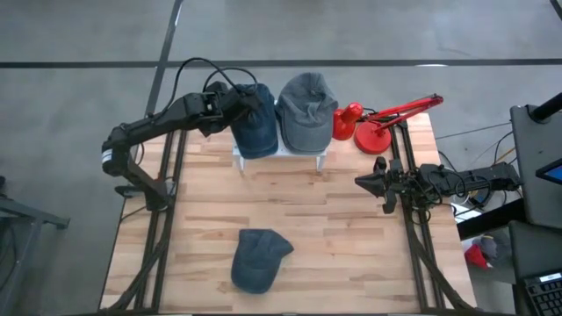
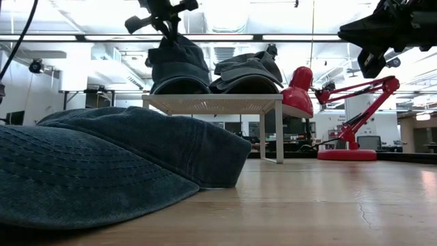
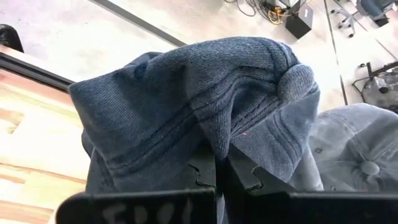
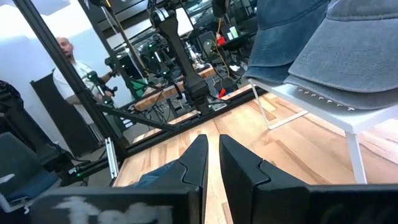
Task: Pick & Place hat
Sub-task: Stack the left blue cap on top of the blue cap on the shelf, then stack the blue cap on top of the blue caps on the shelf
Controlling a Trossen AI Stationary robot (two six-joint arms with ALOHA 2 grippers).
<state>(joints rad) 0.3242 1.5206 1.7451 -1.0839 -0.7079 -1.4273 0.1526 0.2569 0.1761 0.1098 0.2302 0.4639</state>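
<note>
A dark blue hat sits on the left half of a white rack at the table's far side, next to a grey hat. My left gripper is above the dark blue hat's crown and shut on it. In the low view the dark blue hat is drawn into a peak under the left gripper. Another blue hat lies flat on the table near its near edge. My right gripper hovers shut at the table's right side, touching nothing. My left gripper pinches a raised fold of the dark blue hat's crown between its two fingers, close to the top button. It comes from above and from the table's left, slanting down. The hat's lower edge rests on the rack.
A red desk lamp stands right of the rack at the far right corner, its arm reaching toward the right edge. The middle of the wooden table is bare board. A person stands in the room beyond the table.
</note>
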